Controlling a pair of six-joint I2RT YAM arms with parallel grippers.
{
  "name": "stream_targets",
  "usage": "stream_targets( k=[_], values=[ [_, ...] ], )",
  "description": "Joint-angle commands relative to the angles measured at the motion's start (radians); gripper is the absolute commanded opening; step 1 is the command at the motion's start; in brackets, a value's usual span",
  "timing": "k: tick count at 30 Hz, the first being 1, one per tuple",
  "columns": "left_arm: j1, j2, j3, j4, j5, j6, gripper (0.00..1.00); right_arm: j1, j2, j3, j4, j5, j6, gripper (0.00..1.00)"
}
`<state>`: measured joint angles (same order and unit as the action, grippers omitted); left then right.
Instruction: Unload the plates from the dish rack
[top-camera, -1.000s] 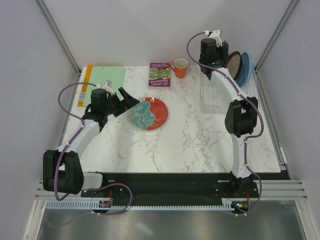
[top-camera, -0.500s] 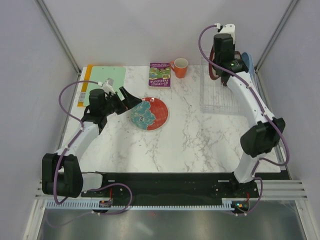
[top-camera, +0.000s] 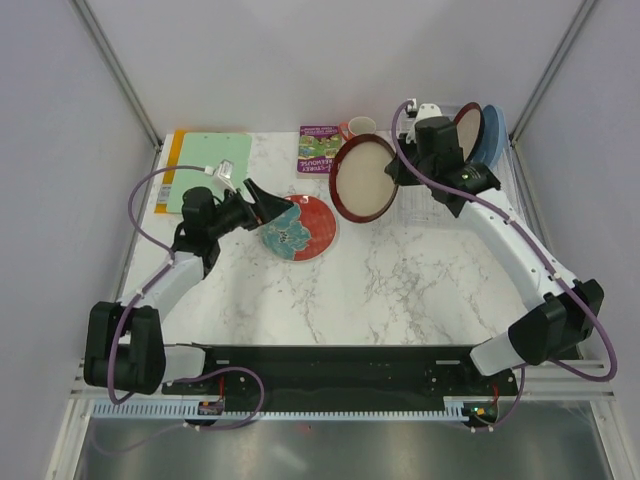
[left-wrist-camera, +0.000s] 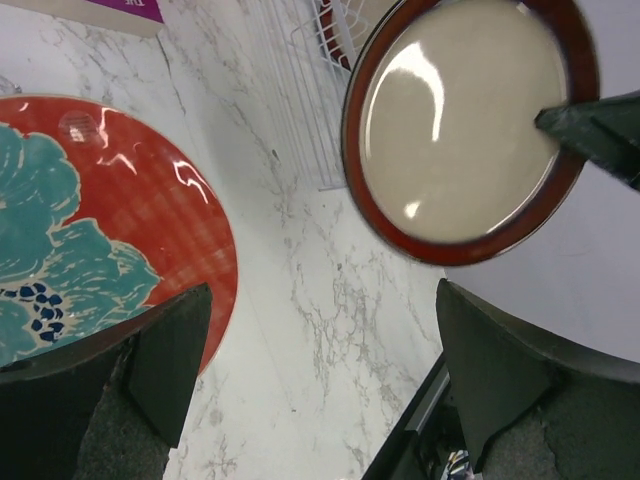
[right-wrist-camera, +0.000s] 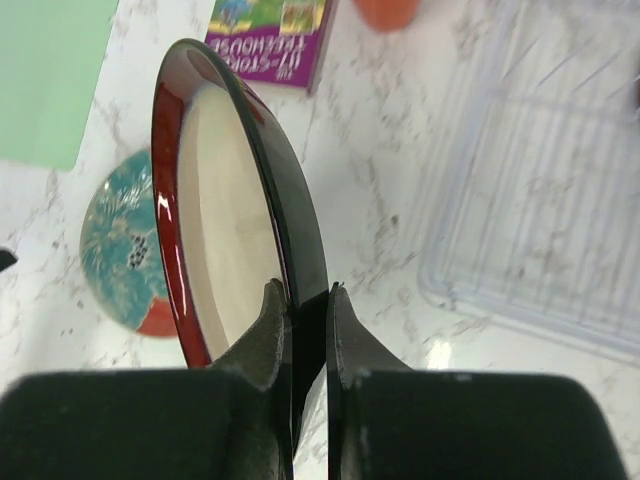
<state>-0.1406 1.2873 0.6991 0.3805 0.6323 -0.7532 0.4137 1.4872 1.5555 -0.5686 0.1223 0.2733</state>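
My right gripper (top-camera: 398, 172) (right-wrist-camera: 308, 295) is shut on the rim of the dark-red-rimmed plate with a cream centre (top-camera: 362, 178) (right-wrist-camera: 225, 210) (left-wrist-camera: 465, 120). It holds the plate on edge in the air, left of the clear dish rack (top-camera: 425, 205) (right-wrist-camera: 540, 200) (left-wrist-camera: 300, 100). Another dark-rimmed plate (top-camera: 467, 125) and the light blue plate (top-camera: 491, 138) stand upright at the rack's back right. The red-orange plate with the teal flower (top-camera: 300, 228) (left-wrist-camera: 90, 220) (right-wrist-camera: 125, 245) lies flat on the table. My left gripper (top-camera: 270, 205) (left-wrist-camera: 320, 330) is open and empty, well above that plate's left edge.
A green clipboard (top-camera: 205, 170) lies at the back left. A purple book (top-camera: 318, 148) (right-wrist-camera: 268, 40) and an orange mug (top-camera: 360, 126) (right-wrist-camera: 388, 12) sit at the back centre, the mug partly behind the held plate. Grey walls enclose the marble table (top-camera: 400, 290).
My right gripper has come away from the rack with the dark-red-rimmed plate, swinging it left and forward over the table. My left gripper has edged slightly right, still open.
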Motion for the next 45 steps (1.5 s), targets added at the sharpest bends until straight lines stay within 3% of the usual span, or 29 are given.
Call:
stream_targets(
  k=[1, 19, 21, 22, 23, 26, 32, 33, 35, 36, 39, 43, 45],
  values=[
    [-0.027, 0.035, -0.001, 0.153, 0.03, -0.043, 1.0, 0.02, -0.103, -0.047, 0.197, -0.176, 0.153, 0.0],
    [-0.139, 0.167, 0.028, 0.308, 0.018, -0.106, 1.0, 0.102, -0.143, -0.209, 0.41, -0.36, 0.336, 0.0],
    [-0.139, 0.17, 0.034, 0.316, 0.02, -0.107, 0.81, 0.105, -0.153, -0.228, 0.42, -0.359, 0.343, 0.0],
    [-0.139, 0.167, 0.036, 0.314, 0.02, -0.107, 0.67, 0.106, -0.159, -0.235, 0.42, -0.357, 0.346, 0.0],
    [-0.139, 0.165, 0.034, 0.314, 0.018, -0.107, 0.37, 0.106, -0.163, -0.239, 0.42, -0.355, 0.345, 0.0],
    [-0.14, 0.144, 0.019, 0.314, 0.0, -0.107, 0.02, 0.105, -0.173, -0.253, 0.42, -0.358, 0.348, 0.0],
    [-0.139, 0.096, 0.014, 0.23, -0.042, -0.052, 0.02, 0.108, -0.176, -0.294, 0.426, -0.352, 0.365, 0.04],
    [-0.14, 0.086, 0.013, 0.209, -0.055, -0.041, 0.02, 0.108, -0.174, -0.304, 0.426, -0.345, 0.363, 0.11],
    [-0.139, 0.052, 0.005, 0.135, -0.107, -0.012, 0.02, 0.108, -0.174, -0.313, 0.418, -0.319, 0.354, 0.4],
    [-0.137, 0.041, 0.008, 0.106, -0.126, -0.002, 0.02, 0.106, -0.174, -0.314, 0.414, -0.29, 0.34, 0.48],
    [-0.129, 0.003, 0.011, 0.019, -0.187, 0.04, 0.02, 0.106, -0.17, -0.302, 0.378, -0.221, 0.311, 0.58],
    [-0.103, -0.011, 0.053, -0.118, -0.235, 0.104, 0.02, 0.106, -0.143, -0.256, 0.276, -0.135, 0.242, 0.58],
    [-0.083, -0.025, 0.046, -0.138, -0.252, 0.112, 0.02, 0.106, -0.142, -0.249, 0.254, -0.103, 0.225, 0.67]
  ],
)
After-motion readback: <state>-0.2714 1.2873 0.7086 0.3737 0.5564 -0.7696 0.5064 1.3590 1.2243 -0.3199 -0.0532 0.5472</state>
